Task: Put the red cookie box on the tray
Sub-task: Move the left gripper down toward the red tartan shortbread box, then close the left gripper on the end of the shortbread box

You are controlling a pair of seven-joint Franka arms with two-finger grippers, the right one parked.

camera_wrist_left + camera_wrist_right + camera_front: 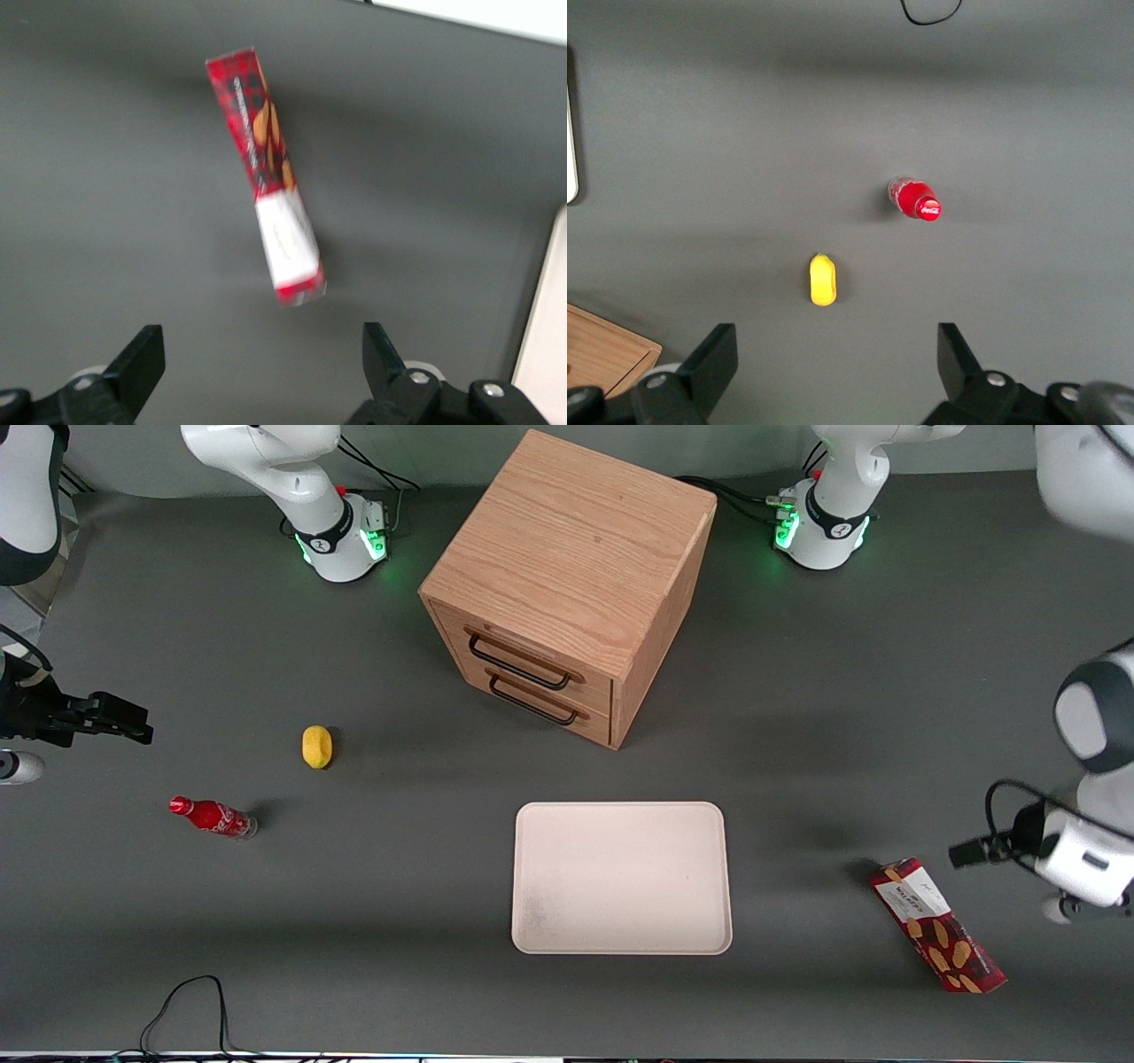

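Grey matting covers the whole bench (266, 921), dull and slightly soft-looking, with an oak-grain drawer cabinet (567, 576) standing in the middle of it. Nearer the front camera than the cabinet lies the tray (622, 878), a flat cream-pink rectangle with rounded corners and a low rim, nothing on it. The box (937, 924) lies flat on the mat toward the working arm's end, well apart from the tray and set at an angle to the tray's edges. It is a long, narrow carton, glossy dark red, with a white label at one end and orange-yellow cookies printed along the rest.

The hand (261, 354) hangs above the bench near the box's label end, its black fingers (142, 359) spread wide with nothing between them. From the wrist camera the box (266, 173) sits ahead of the open fingers, not between them.

So the job looks to be at the approach, before any grasp. I'd say the next move calls for coming over the carton, turning the wrist so the fingers straddle its narrow width, then dropping down to close across the long sides. Smooth cardboard may slip or dent.

Off toward the parked arm's end lie a small red bottle (213, 817) and a yellow lemon-like lump (317, 746).
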